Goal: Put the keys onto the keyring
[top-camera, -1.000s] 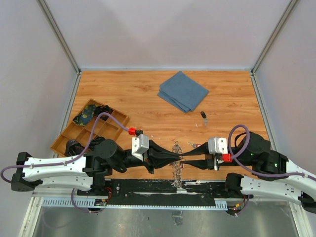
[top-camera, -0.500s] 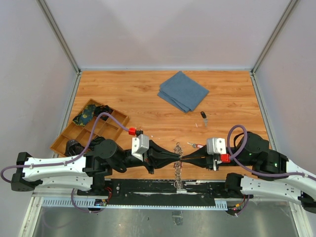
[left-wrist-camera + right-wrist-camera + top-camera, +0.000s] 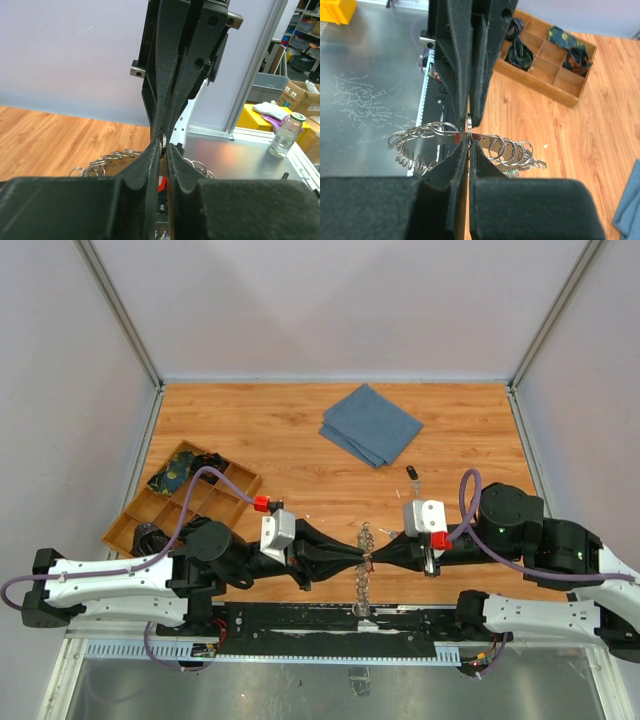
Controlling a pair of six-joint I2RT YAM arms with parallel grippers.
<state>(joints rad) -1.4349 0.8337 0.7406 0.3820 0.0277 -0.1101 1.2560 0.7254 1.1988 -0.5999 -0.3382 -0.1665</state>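
Observation:
The keyring (image 3: 363,585), a silvery band strung with small rings, hangs between the two arms near the table's front edge. My right gripper (image 3: 373,558) is shut on its edge, and the right wrist view shows the pads pressed onto the keyring (image 3: 510,147) at my right gripper (image 3: 469,140). My left gripper (image 3: 361,558) faces it tip to tip. In the left wrist view my left gripper (image 3: 164,146) stands a sliver open, the thin ring edge loose between the tips. A black-headed key (image 3: 412,474) lies on the wood. A small reddish key (image 3: 390,534) lies beside the ring.
A folded blue cloth (image 3: 372,424) lies at the back centre. A wooden compartment tray (image 3: 222,462) with dark items sits at the left, also seen as the tray (image 3: 535,85) in the right wrist view. A black rail (image 3: 300,625) runs along the near edge.
My right gripper shut on the keyring. The left jaws, tight before, have parted slightly. The keyring's top shifted a little.

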